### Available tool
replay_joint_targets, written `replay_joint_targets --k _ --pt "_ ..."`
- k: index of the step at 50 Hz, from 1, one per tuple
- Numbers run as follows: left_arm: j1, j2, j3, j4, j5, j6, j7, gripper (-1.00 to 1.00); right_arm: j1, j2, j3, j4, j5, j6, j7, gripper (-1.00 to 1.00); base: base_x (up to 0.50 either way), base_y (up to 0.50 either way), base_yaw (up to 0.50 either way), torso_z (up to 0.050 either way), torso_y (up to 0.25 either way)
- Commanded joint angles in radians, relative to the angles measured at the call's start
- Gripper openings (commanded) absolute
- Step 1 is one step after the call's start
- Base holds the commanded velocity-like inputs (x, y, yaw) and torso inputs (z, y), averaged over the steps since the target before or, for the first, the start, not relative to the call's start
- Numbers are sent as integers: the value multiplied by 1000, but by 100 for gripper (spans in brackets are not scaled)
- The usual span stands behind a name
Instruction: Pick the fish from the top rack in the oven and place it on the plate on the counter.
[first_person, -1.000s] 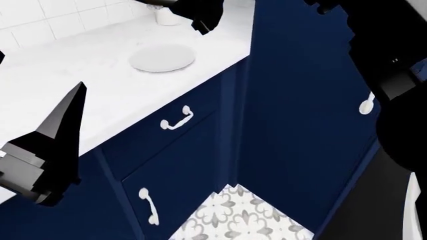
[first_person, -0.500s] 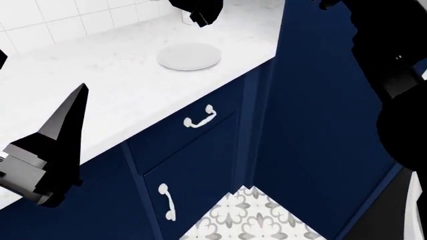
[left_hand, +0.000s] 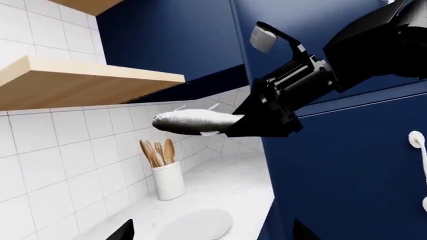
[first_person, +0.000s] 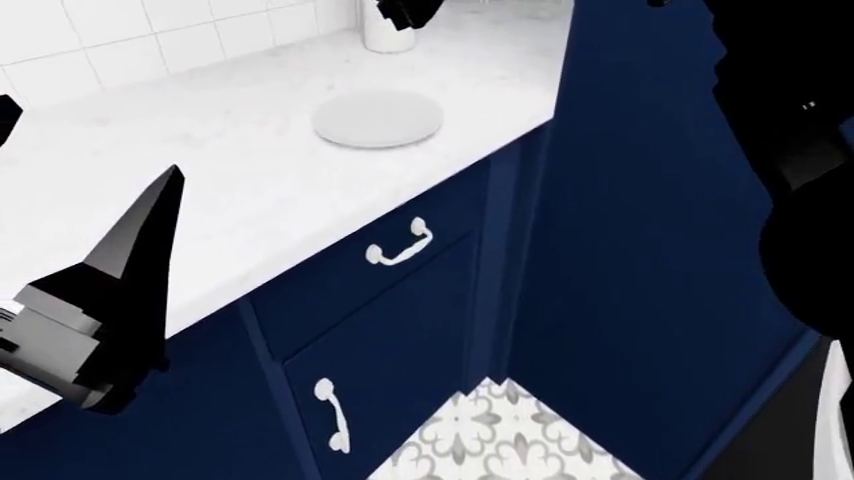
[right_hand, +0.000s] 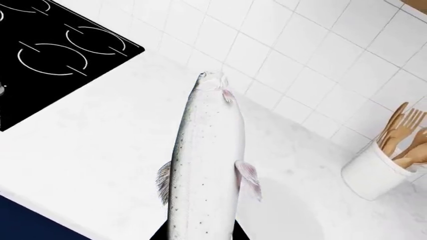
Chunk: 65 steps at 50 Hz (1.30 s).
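Fish (left_hand: 190, 122) in the air, carried tail-first by the right gripper (left_hand: 233, 125), jaws clenched on the tail end, body sticking out level above the desk (first_person: 200, 170). Nearest to the head camera, the left gripper (first_person: 100, 300) hangs idle over the desk's front edge, jaws spread and holding nothing. Further back sits the plate (first_person: 378, 120), bare, near the desk's corner. Beyond it, the utensil holder (left_hand: 168, 181) stands by the tiles (left_hand: 60, 165). From the right wrist camera, the fish points out over bare white desk, a black hob (right_hand: 47, 65) off to one side. The job now, I'd say: bring the fish over the plate's middle, lower until the back nearly touches, then release. Watch the holder; a swing of the head end could clip those wooden spoons.
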Motion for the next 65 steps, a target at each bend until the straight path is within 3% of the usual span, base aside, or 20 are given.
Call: replay_joint_targets --k 1,65 --pt "-8 -10 10 1 -15 8 -16 100 2 0 8 6 -4 -10 3 -100 129 125 0 0 0" --pt "-8 -7 7 2 -6 3 -8 100 4 0 7 -1 -2 0 -1 -100 177 173 0 0 1"
